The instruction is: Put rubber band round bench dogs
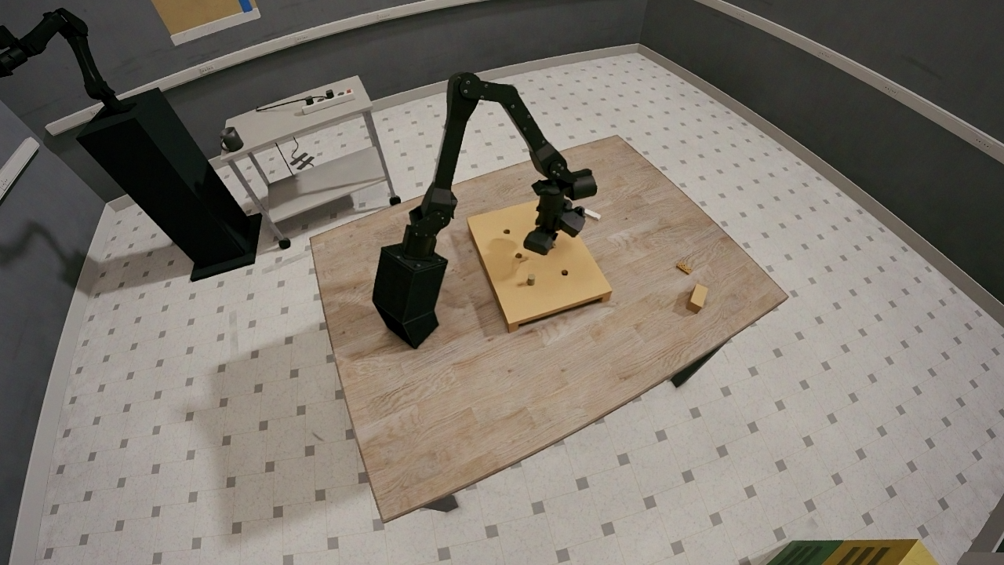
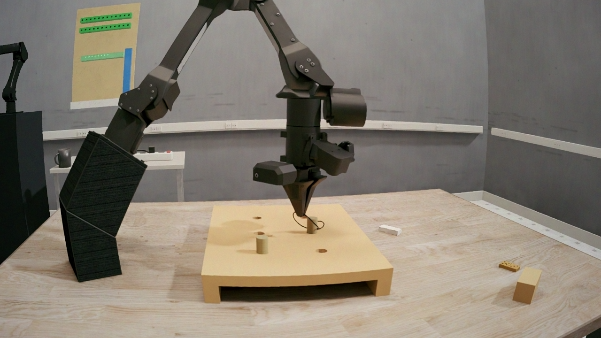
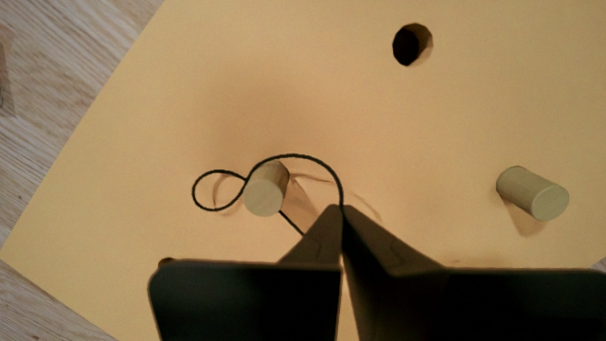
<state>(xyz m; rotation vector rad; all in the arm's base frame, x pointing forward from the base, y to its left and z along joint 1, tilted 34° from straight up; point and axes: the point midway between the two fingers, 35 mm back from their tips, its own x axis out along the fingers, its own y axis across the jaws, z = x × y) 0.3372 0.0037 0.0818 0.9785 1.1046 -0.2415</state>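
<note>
My fingers are pinched together on the thin black rubber band (image 3: 303, 158), low over the tan board (image 2: 235, 269) — just beside the farther peg (image 3: 262, 189). The band curves round that peg's side and twists into a small spare loop beyond it. The other peg (image 3: 532, 191) stands bare, well apart, and the board rests on the wooden worktop (image 2: 441, 252).

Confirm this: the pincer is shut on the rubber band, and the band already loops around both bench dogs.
Not both. In the wrist view the rubber band, pinched in the shut pincer, curves around only the near bench dog; the other bench dog stands bare.
</note>
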